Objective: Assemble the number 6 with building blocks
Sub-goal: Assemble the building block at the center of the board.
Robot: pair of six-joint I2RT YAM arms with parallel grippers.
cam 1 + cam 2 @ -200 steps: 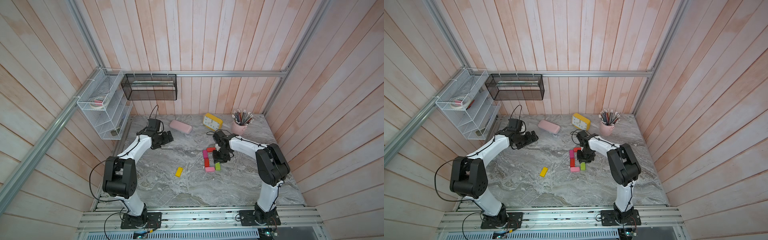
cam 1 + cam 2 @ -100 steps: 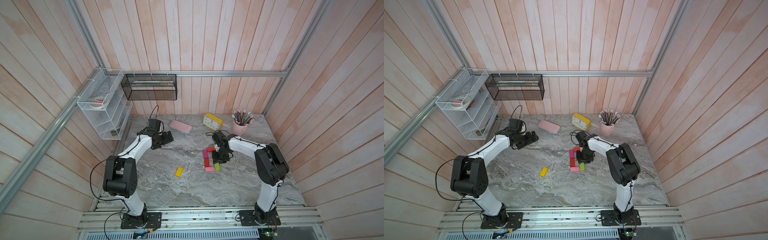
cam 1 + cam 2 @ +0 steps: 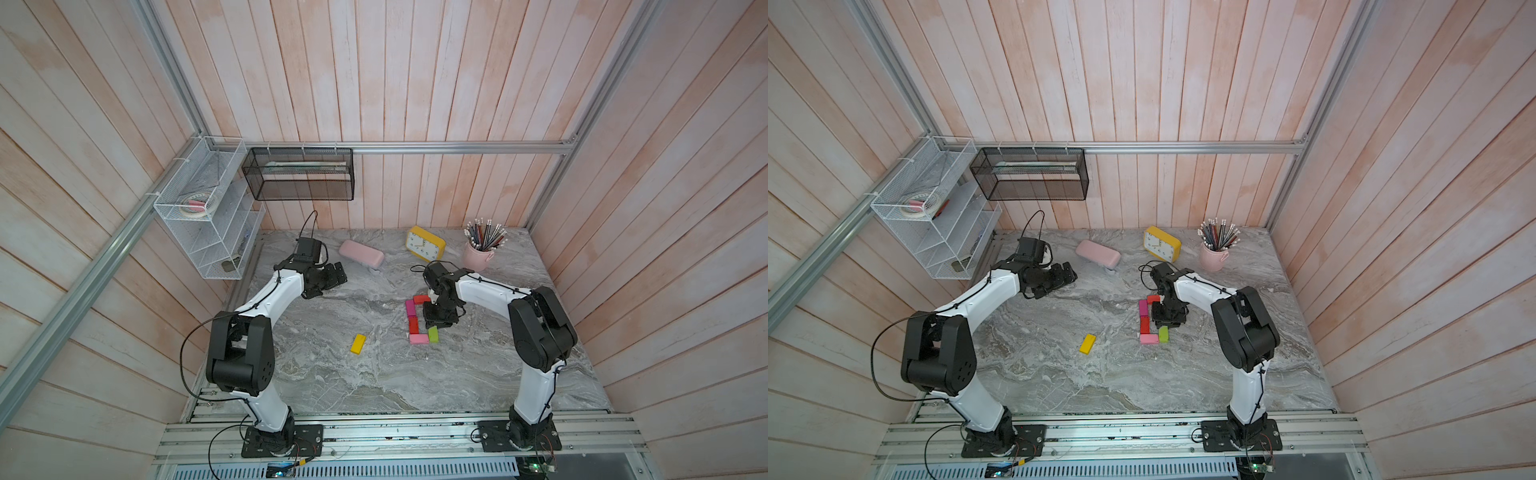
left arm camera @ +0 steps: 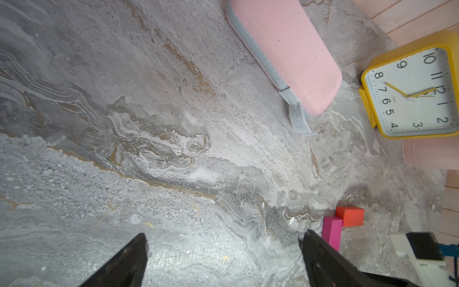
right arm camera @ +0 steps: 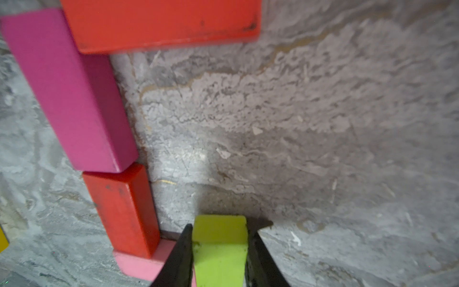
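The lime block point(image 3: 433, 333) ends a hooked five-block chain point(image 3: 413, 325) (yellow block point(image 3: 358, 343) apart).

I counted six blocks on desk point(image 3: 374, 374). Red were two: red block point(image 3: 420, 299), second red block point(image 3: 413, 325). Magenta block point(image 3: 410, 308): one. Light pink block point(image 3: 419, 339): one. Lime green block point(image 3: 433, 333): one. Yellow block point(image 3: 358, 343): one. Pink case point(image 3: 361, 254): one. Yellow clock point(image 3: 426, 244): one. Pencil cup point(image 3: 476, 257): one; pencils were too crowded to count. Wall baskets were two: white wire rack point(image 3: 208, 216), black mesh basket point(image 3: 298, 174). My claws were two: left claw point(image 4: 223, 234), right claw point(image 5: 219, 228).
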